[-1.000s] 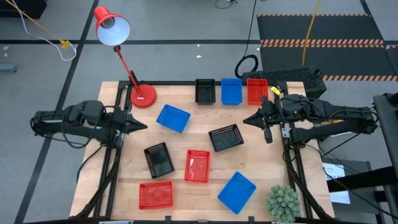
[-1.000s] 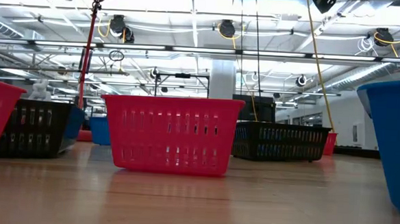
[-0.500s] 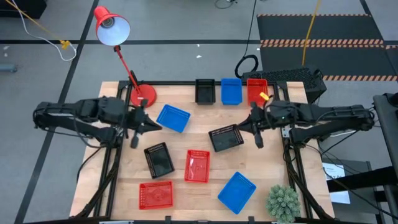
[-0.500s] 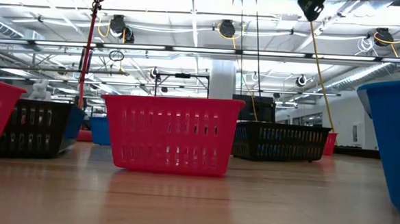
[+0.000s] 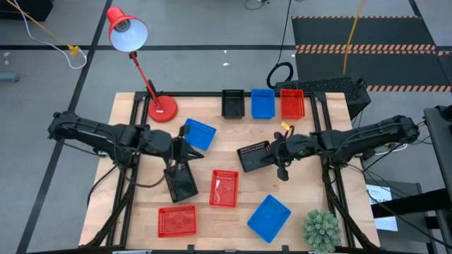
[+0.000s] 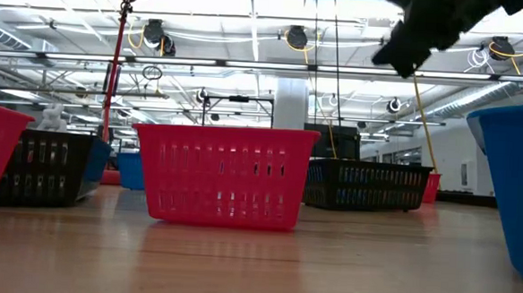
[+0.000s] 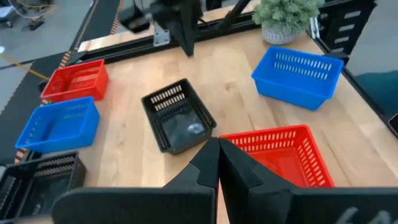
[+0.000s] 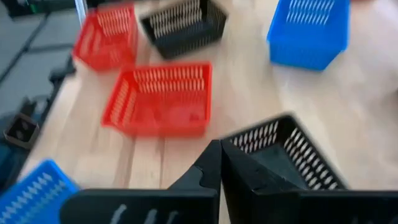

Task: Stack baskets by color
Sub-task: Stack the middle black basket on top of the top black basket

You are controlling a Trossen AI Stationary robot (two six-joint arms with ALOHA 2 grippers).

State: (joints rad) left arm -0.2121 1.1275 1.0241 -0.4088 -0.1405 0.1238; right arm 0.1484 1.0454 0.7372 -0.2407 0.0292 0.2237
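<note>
Black, blue, red mesh-walled baskets (image 5: 224,189)

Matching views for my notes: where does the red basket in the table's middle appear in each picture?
High: the red basket, table centre.
Low: picture centre.
Left wrist: lower right.
Right wrist: centre-left.
Shared landmark: the black basket beside it.

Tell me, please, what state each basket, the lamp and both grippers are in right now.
Back-row black basket, blue basket, red basket: upright, side by side, unstacked.
Six loose baskets: upright, scattered, unstacked.
Left gripper: shut, empty, above a loose black basket.
Right gripper: shut, empty, beside another black basket.
Desk lamp: upright.
</note>
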